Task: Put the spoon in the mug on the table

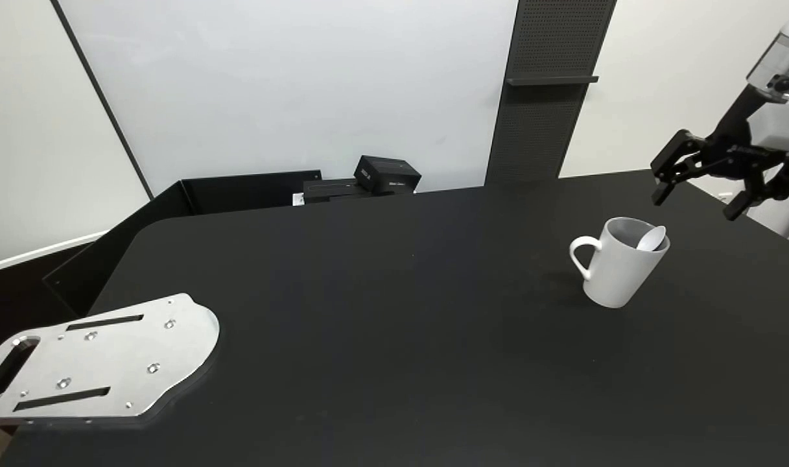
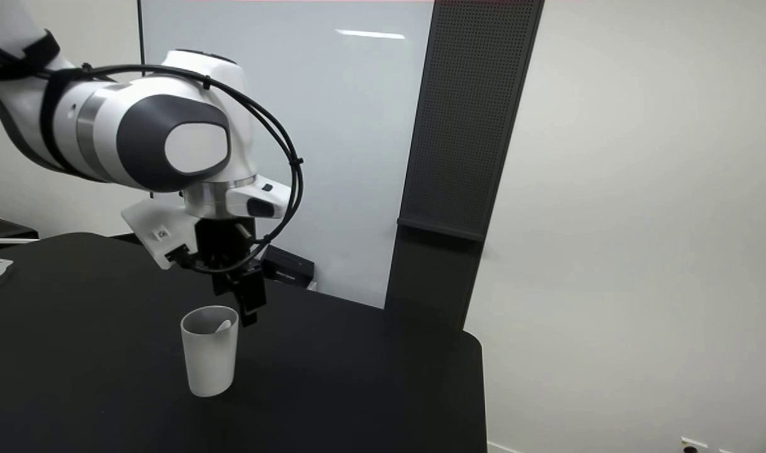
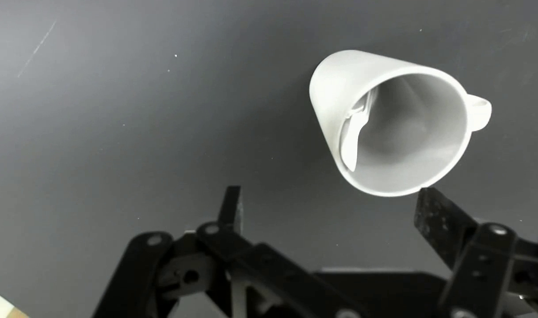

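Note:
The white mug (image 1: 618, 275) stands upright on the black table (image 1: 381, 324), its loop handle facing left in that exterior view. The white spoon (image 1: 651, 239) is inside the mug and leans on its wall, bowl up near the rim. Both exterior views show this mug (image 2: 209, 365) and spoon (image 2: 223, 326). In the wrist view the mug (image 3: 335, 92) opens toward the camera, with the spoon (image 3: 352, 141) along its inner left side; the handle's lower end is hard to see. My gripper (image 1: 697, 202) is open and empty, above and beside the mug. Its spread fingers (image 3: 330, 194) hold nothing.
A white perforated metal plate (image 1: 109, 357) lies at the table's far side from the mug. Black boxes (image 1: 388, 174) stand behind the table's back edge, by a whiteboard and a dark perforated panel (image 1: 550, 117). A cable (image 2: 282, 145) loops beside the wrist.

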Controlling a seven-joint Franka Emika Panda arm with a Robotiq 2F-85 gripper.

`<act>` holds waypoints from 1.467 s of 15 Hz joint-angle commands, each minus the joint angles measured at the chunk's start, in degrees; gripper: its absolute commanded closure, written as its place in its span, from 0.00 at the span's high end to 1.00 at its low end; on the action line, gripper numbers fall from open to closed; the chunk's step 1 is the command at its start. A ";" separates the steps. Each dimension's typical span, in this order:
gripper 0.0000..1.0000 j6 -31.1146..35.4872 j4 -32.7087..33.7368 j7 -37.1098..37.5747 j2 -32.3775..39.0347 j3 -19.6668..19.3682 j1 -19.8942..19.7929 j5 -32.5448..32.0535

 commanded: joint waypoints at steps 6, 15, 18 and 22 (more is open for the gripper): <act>1.00 -3.23 4.39 2.08 4.20 -2.57 2.87 -2.03; 0.60 -3.93 4.34 2.97 5.75 -3.83 4.64 -3.41; 0.39 -3.48 4.11 3.44 5.58 -4.34 5.40 -4.45; 0.11 -3.08 3.97 4.71 5.36 -4.97 6.69 -6.58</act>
